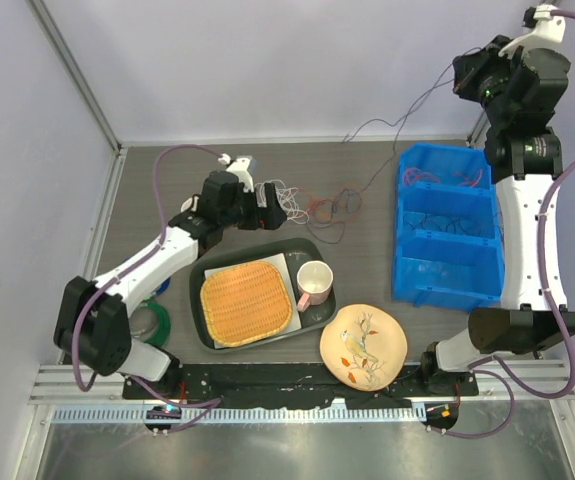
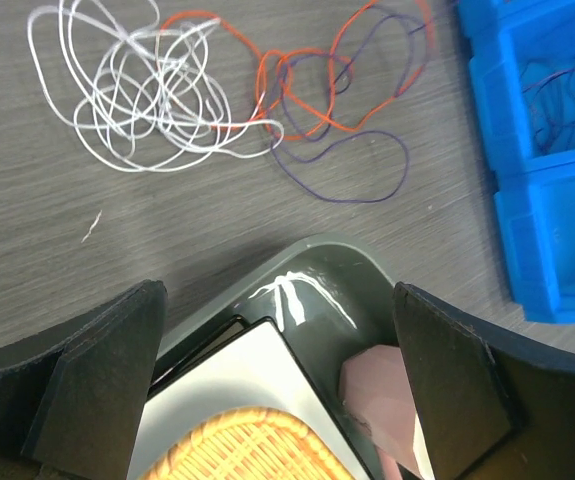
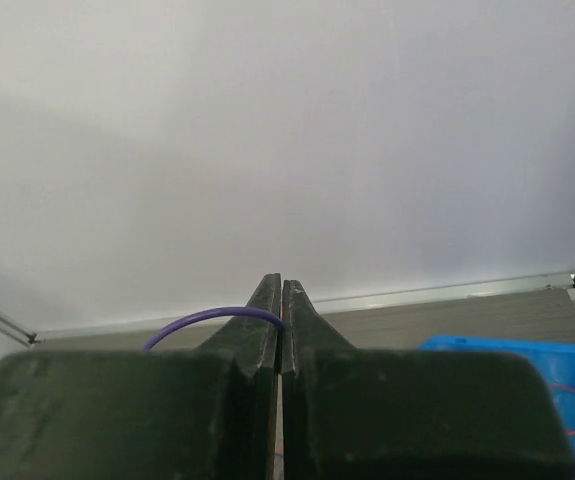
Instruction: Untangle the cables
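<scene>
The cables lie in a loose bunch on the table: white loops (image 2: 137,90), a red-orange wire (image 2: 302,95) and a thin purple wire (image 2: 357,175). In the top view the bunch (image 1: 317,205) sits just right of my left gripper (image 1: 272,205). That gripper (image 2: 277,295) is open and empty, hovering over the tray's far corner, short of the wires. My right gripper (image 1: 462,82) is raised high at the back right. It (image 3: 282,285) is shut on a purple cable (image 3: 212,318), which hangs slack down to the bunch (image 1: 397,120).
A dark tray (image 1: 302,250) holds a woven mat (image 1: 245,300) and a pink mug (image 1: 313,283). A patterned plate (image 1: 363,345) lies near the front. A blue three-compartment bin (image 1: 447,235) with some wires stands on the right. Tape rings (image 1: 152,320) lie by the left arm.
</scene>
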Controlling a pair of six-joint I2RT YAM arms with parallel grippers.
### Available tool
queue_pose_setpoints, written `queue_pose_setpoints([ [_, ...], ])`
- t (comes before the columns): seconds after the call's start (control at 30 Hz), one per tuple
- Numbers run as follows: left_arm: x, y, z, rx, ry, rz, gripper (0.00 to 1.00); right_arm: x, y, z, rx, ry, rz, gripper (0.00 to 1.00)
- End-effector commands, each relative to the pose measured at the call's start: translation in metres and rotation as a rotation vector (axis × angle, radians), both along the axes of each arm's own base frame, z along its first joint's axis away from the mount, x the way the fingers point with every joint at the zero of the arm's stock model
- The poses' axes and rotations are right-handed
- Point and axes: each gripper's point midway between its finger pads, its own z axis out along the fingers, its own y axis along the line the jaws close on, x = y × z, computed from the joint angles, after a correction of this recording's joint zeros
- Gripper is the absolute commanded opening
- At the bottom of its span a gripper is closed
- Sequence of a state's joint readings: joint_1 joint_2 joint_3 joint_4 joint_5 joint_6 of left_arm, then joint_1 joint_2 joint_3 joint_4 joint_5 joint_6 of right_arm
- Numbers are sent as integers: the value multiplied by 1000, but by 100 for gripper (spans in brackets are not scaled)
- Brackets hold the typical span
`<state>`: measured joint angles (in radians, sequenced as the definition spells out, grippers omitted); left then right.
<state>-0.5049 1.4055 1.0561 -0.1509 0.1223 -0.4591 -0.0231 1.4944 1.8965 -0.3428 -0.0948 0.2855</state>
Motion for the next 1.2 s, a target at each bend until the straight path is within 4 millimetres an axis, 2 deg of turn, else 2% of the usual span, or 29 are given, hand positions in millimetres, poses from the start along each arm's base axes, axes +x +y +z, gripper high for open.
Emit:
queue_pose_setpoints([
  [0.0,15,-12,-11,18,7,-28,100,-15,5,32,33,-31,31,1],
  [0.17,16,-11,-28,43,50,-28,100,-20,-23,62,-18,-81,-107,1],
  [0.2,16,-11,-29,44,50,-30,100,-29,-33,79,-24,-112,-160,1],
  [0.23,15,-11,-30,46,51,-33,100,-31,-46,85,-27,-123,-232,1],
  [0.27,15,-11,-30,44,50,-34,100,-31,-54,90,-43,-132,-268,1],
  [0.3,16,-11,-30,45,47,-35,100,-40,-59,107,-50,-175,-296,1],
  [0.33,17,-12,-29,44,40,-38,100,-42,-61,113,-58,-194,-309,1],
  [0.43,12,-27,-20,0,20,-128,100,-52,-46,131,-78,-265,-230,1],
  [0.5,5,-42,-12,-35,11,-237,100,-64,-19,147,-80,-339,-83,1],
  [0.57,6,-48,-5,-47,-5,-268,100,-77,-6,160,-76,-389,-16,1],
  [0.63,8,-49,-2,-50,-11,-263,100,-92,-2,172,-56,-432,3,1],
  [0.77,3,-48,-11,-52,18,-262,100,-93,-8,161,-95,-412,-35,1],
  [0.8,2,-47,-11,-55,26,-257,100,-83,-18,147,-93,-377,-88,1],
  [0.93,1,-39,-16,-33,40,-214,100,-65,-46,112,-110,-290,-230,1],
  [0.97,0,-37,-16,-29,40,-204,100,-56,-50,93,-108,-247,-252,1],
  [1.03,-1,-32,-17,-16,39,-188,100,-50,-60,76,-111,-210,-300,1],
  [1.07,-2,-30,-17,-13,37,-183,100,-48,-62,59,-113,-183,-314,1],
  [1.17,-2,-25,-16,0,31,-161,100,-49,-78,29,-103,-138,-399,1],
])
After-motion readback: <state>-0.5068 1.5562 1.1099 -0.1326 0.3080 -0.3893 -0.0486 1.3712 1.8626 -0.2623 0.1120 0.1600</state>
